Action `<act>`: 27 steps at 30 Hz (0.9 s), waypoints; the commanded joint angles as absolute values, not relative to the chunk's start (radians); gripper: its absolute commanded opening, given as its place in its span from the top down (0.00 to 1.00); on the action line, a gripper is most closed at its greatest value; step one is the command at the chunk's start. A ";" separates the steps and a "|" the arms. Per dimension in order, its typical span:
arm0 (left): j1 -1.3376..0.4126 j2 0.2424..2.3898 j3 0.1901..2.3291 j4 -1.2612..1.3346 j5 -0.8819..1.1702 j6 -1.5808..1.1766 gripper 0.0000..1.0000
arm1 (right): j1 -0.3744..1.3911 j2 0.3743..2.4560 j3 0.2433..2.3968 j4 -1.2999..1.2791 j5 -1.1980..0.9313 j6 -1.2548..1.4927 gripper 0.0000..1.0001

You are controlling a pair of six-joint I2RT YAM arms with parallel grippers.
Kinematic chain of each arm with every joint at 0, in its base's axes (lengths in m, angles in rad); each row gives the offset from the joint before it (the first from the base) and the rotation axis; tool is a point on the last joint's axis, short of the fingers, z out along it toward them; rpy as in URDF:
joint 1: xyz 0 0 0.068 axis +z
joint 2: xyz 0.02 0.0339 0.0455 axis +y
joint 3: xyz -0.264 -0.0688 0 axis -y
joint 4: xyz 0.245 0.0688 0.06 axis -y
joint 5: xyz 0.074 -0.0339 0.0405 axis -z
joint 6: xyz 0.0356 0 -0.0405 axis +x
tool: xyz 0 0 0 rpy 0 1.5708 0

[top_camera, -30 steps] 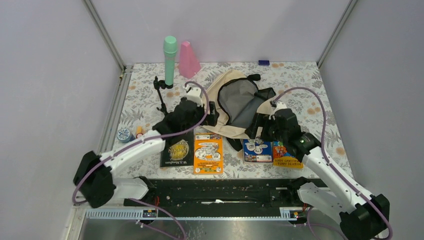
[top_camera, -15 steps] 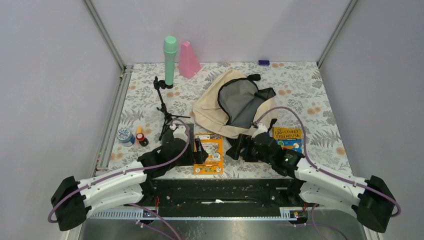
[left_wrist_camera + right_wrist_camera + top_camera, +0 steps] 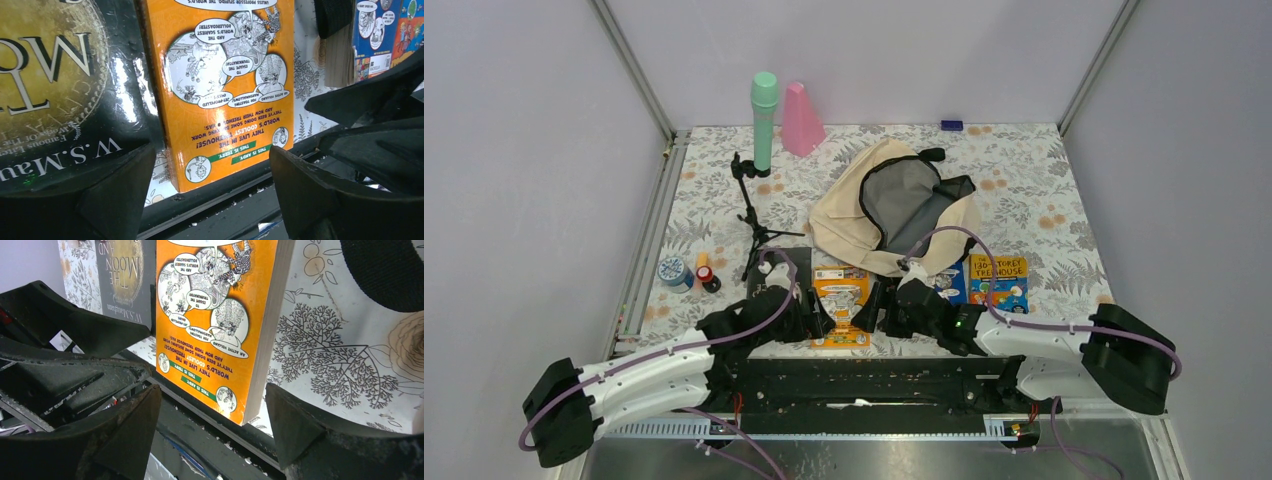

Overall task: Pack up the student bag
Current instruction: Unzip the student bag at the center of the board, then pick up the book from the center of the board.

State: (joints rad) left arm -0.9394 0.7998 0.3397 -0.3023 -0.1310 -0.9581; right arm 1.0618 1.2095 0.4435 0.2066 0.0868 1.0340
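left fingers [image 3: 107, 197] stand spread wide with nothing between them, low over the near edge of the counter [image 3: 1034, 190]. the right fingers [image 3: 305, 437] are spread just as wide and just as bare. the two sets face each other across the near end of an orange book [image 3: 840, 300], which lies flat on the flowered cloth. from each wrist its bottom edge shows in the gap between the tips, untouched as far as i can see. a dark book [image 3: 55, 75] with gold lettering lies just beside it on the left. off to the right, a blue book [image 3: 948, 284] and a yellow-and-blue treehouse book [image 3: 998, 280] lie side by side.

the student bag [image 3: 839, 225] slumps in the middle of the counter, just beyond the books, mouth open and grey lining facing up.

at the back left a green bottle [image 3: 764, 120] stands upright beside a pink cone [image 3: 801, 118], with a small black tripod [image 3: 749, 215] in front of them. near the left side sit a blue tub and a small orange-and-red thing [image 3: 705, 272] too small to name. a little blue object [image 3: 951, 125] lies at the back edge. a black rail [image 3: 864, 375] runs along the near edge by the arm bases. pale walls [image 3: 874, 50] close three sides, with metal posts [image 3: 639, 80] in the back corners.
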 commanded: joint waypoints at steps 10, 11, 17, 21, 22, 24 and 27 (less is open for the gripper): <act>-0.943 0.859 0.301 -0.143 -0.054 -0.993 0.26 | 1.072 1.331 0.461 0.365 0.064 1.084 0.20; -0.942 0.859 0.300 -0.144 -0.054 -0.993 0.26 | 1.073 1.329 0.464 0.366 0.060 1.081 0.21; -0.942 0.866 0.294 -0.141 -0.054 -0.997 0.31 | 1.072 1.283 0.445 0.400 0.050 1.090 0.25; -0.943 0.870 0.293 -0.138 -0.054 -0.996 0.36 | 1.072 1.267 0.431 0.458 0.031 1.089 0.28; -0.942 0.871 0.294 -0.138 -0.054 -0.996 0.36 | 1.072 1.266 0.428 0.474 0.026 1.089 0.28; -0.942 0.871 0.295 -0.138 -0.052 -0.996 0.38 | 1.072 1.270 0.422 0.511 0.014 1.091 0.29; -0.942 0.874 0.295 -0.137 -0.054 -0.994 0.40 | 1.072 1.281 0.417 0.552 0.003 1.089 0.30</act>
State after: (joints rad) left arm -0.9390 0.8661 0.3000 -0.1905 -0.0792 -0.9802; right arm 1.0622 1.2957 0.4084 0.3542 0.0589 1.0698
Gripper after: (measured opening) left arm 0.616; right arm 0.709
